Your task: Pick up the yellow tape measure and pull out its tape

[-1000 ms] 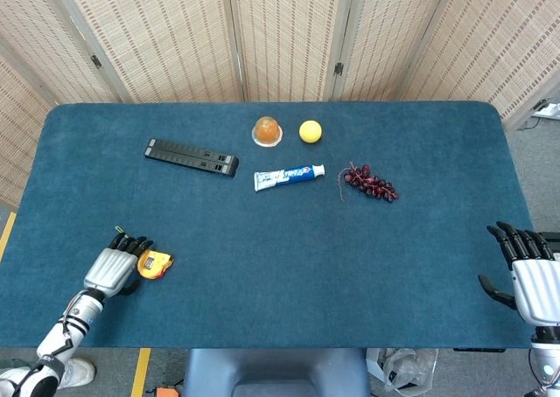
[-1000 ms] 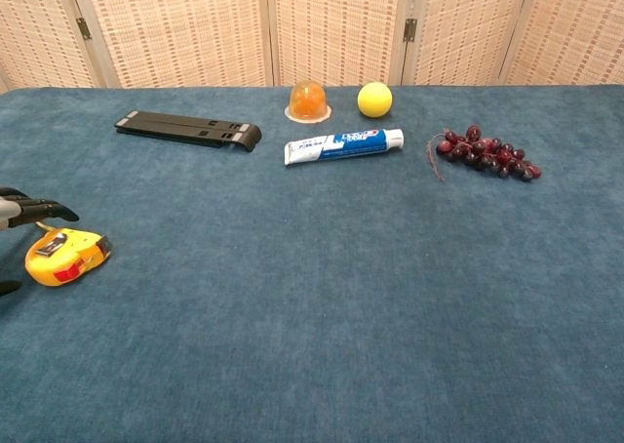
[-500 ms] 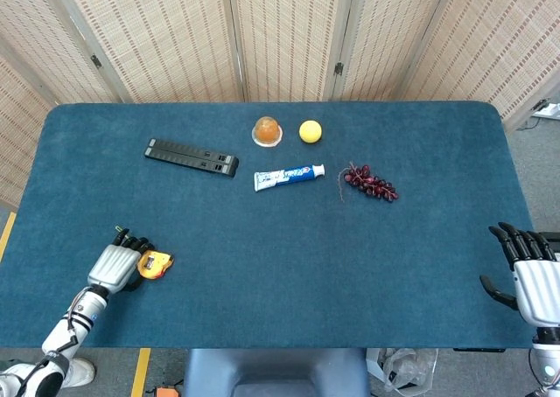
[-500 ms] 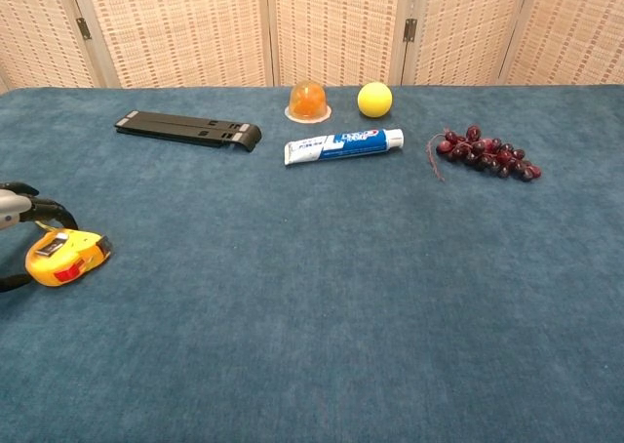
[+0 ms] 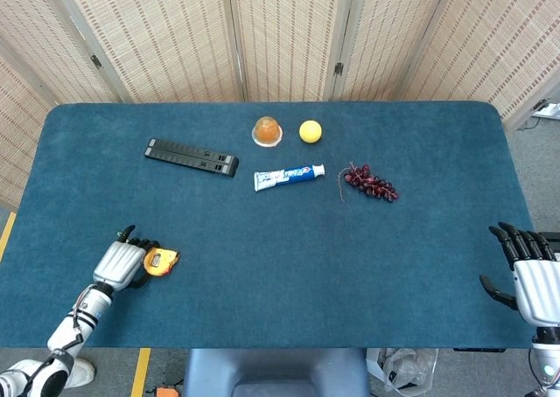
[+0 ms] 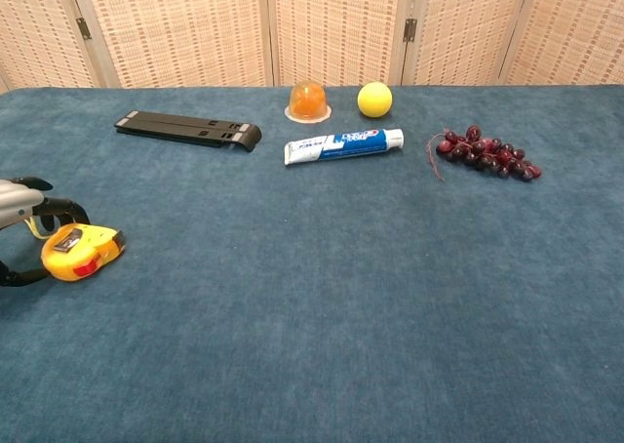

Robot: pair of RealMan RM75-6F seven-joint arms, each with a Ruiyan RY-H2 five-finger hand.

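The small yellow tape measure (image 5: pixel 161 261) with its red button lies near the front left of the blue carpeted tabletop (image 5: pixel 280 266). The silver-and-black left hand (image 5: pixel 122 261) curls its dark fingers (image 6: pixel 44 212) around the case's left side (whether they truly clamp it I cannot tell). The right hand (image 5: pixel 528 275) hangs off the right edge, fingers spread, holding nothing.

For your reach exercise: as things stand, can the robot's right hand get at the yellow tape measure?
Probably not: the right hand sits at the right table edge, while the yellow tape measure lies beside the left hand.
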